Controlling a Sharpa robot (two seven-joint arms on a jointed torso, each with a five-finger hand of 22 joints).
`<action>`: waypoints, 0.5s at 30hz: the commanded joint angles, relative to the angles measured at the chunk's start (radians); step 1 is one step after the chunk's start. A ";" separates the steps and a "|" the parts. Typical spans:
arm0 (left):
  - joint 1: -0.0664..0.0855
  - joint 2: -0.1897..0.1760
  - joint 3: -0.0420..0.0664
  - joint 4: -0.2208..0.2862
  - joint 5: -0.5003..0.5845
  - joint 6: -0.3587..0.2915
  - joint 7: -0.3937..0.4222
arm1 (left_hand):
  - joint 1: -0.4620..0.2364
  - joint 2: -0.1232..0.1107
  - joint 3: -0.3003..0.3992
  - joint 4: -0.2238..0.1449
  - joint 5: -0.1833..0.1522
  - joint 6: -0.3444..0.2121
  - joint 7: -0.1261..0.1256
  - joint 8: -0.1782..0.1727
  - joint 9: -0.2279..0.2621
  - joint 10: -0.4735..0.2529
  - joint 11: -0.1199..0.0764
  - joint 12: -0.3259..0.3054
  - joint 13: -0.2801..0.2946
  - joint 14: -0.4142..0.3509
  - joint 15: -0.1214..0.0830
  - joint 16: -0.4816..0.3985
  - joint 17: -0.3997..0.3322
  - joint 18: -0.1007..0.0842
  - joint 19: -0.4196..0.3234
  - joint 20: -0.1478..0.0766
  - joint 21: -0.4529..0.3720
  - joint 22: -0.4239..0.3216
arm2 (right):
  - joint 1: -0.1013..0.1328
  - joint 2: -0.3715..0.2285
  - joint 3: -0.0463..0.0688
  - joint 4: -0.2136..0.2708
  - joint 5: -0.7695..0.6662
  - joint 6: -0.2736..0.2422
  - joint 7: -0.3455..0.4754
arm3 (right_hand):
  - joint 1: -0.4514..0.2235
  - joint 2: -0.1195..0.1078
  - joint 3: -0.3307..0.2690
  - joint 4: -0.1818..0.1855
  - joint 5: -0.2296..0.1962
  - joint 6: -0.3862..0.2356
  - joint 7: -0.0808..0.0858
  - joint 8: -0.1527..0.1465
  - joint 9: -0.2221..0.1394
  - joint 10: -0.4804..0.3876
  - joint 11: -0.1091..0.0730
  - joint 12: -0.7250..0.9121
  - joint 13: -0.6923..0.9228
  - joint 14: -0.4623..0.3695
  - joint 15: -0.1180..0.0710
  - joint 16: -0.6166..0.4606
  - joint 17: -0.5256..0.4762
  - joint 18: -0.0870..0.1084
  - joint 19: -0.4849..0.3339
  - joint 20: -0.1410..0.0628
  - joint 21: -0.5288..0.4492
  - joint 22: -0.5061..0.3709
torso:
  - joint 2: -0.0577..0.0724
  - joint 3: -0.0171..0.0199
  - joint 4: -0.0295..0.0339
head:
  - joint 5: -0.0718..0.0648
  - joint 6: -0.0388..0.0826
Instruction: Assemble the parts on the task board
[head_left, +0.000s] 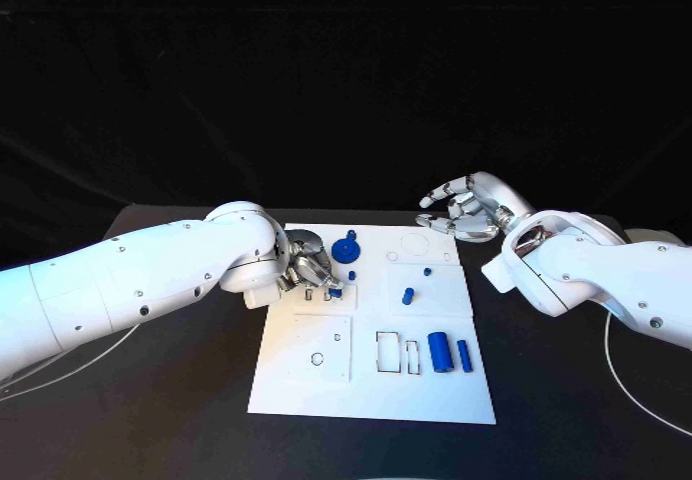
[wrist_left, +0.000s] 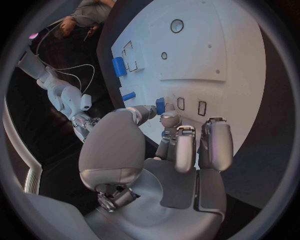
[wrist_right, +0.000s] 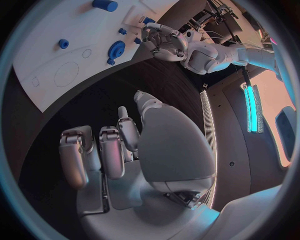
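The white task board (head_left: 310, 390) lies in the middle of the black table. My left hand (head_left: 307, 272) rests over its left side and pinches a small blue part (wrist_left: 160, 104) between thumb and a finger, just above two small rectangular slots (wrist_left: 202, 107). A round blue part (head_left: 346, 248) stands just beyond that hand. A blue peg (head_left: 408, 295) and a smaller blue piece (head_left: 427, 270) lie mid-board. Two blue cylinders (head_left: 438, 352) lie near the right edge. My right hand (head_left: 464, 210) hovers past the board's far right corner, fingers apart and holding nothing.
Rectangular cut-outs (head_left: 391, 352) sit beside the cylinders, and a round recess (head_left: 415, 243) marks the board's far right. In the right wrist view the board (wrist_right: 37, 85), the round blue part (wrist_right: 116, 49) and my left hand (wrist_right: 164, 42) are seen. Bare black table surrounds the board.
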 joint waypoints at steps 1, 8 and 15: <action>-0.007 -0.016 0.001 0.027 0.018 -0.103 0.023 | -0.011 -0.004 0.208 -0.218 0.013 0.009 -0.002 0.005 0.003 0.011 0.000 0.008 0.008 0.101 -0.007 0.008 0.260 -0.006 0.004 -0.002 0.004 0.004 | -0.001 -0.003 0.000 0.001 -0.005 0.003 0.008 | -0.009 0.002 0.007 0.000 0.003 0.002 -0.003 0.007 0.001 0.002 -0.006 -0.002 0.029 0.096 -0.007 -0.005 0.220 -0.006 0.101 -0.008 0.002 0.261 | 0.001 0.0004 0.0022 | -0.003 -0.004; -0.028 -0.048 0.000 0.066 -0.068 -0.162 0.024 | -0.022 -0.019 0.213 -0.228 0.053 0.030 -0.009 0.003 0.007 0.041 -0.007 0.035 0.038 0.102 -0.013 0.010 0.263 -0.009 0.011 -0.007 0.012 0.019 | -0.002 -0.009 0.000 0.002 -0.005 0.002 0.009 | -0.009 0.002 0.007 0.000 0.003 0.002 -0.003 0.007 0.001 0.002 -0.006 -0.002 0.029 0.096 -0.007 -0.005 0.220 -0.006 0.101 -0.008 0.002 0.261 | -0.001 0.0001 0.0052 | -0.004 -0.006; -0.039 -0.052 -0.001 0.062 -0.140 -0.158 0.016 | -0.029 -0.030 0.218 -0.231 0.095 0.044 -0.013 0.001 0.011 0.055 -0.012 0.047 0.052 0.102 -0.017 0.010 0.263 -0.011 0.015 -0.012 0.016 0.028 | -0.002 -0.010 0.000 0.003 -0.005 0.001 0.009 | -0.009 0.002 0.007 0.000 0.003 0.002 -0.003 0.007 0.001 0.002 -0.006 -0.002 0.029 0.096 -0.007 -0.005 0.220 -0.006 0.101 -0.008 0.002 0.261 | -0.002 0.0004 0.0038 | 0.001 -0.008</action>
